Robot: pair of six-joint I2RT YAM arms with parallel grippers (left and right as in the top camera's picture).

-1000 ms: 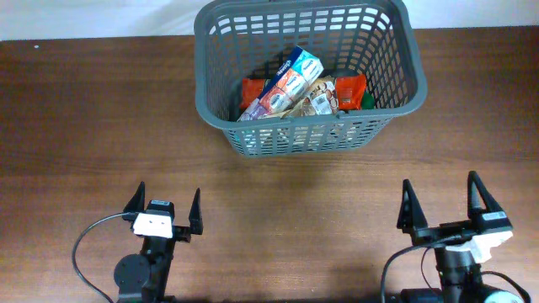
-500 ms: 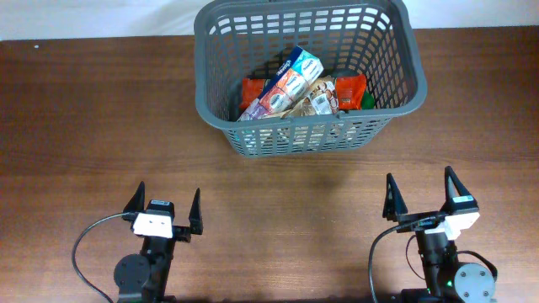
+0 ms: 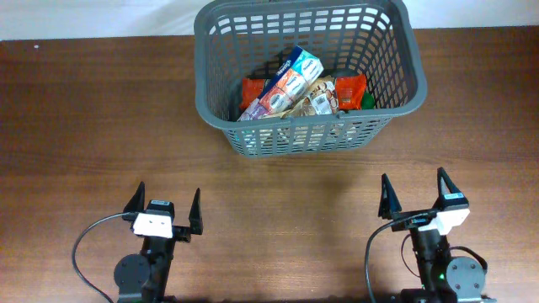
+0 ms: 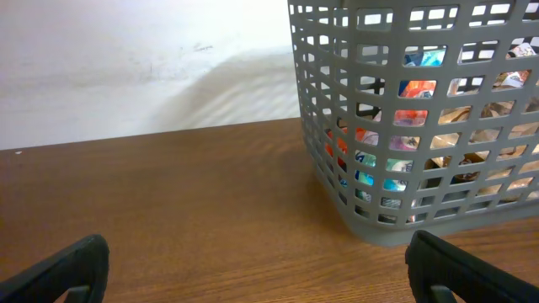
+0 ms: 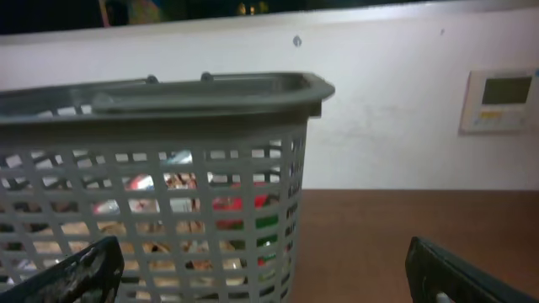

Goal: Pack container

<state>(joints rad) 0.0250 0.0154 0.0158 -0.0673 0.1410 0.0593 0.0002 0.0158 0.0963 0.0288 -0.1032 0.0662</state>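
Observation:
The container, a dark grey slotted basket (image 3: 221, 105), stands at the table's far middle and holds several snack packets (image 3: 290, 88) in red, blue, orange and white. It also shows in the left wrist view (image 4: 337, 160) at the right and in the right wrist view (image 5: 202, 97) at the left. My left gripper (image 3: 164, 208) is open and empty near the front left edge. My right gripper (image 3: 414, 194) is open and empty near the front right, well short of the basket. In the wrist views only the fingertips show, left (image 4: 257, 269) and right (image 5: 265, 273).
The brown wooden table (image 3: 84, 126) stretches around the basket. A white wall (image 4: 126, 67) runs behind it, with a small wall panel (image 5: 498, 99) at the right.
My right arm has come down and shifted left along the front edge, its fingers still spread. The left arm and the basket have not moved.

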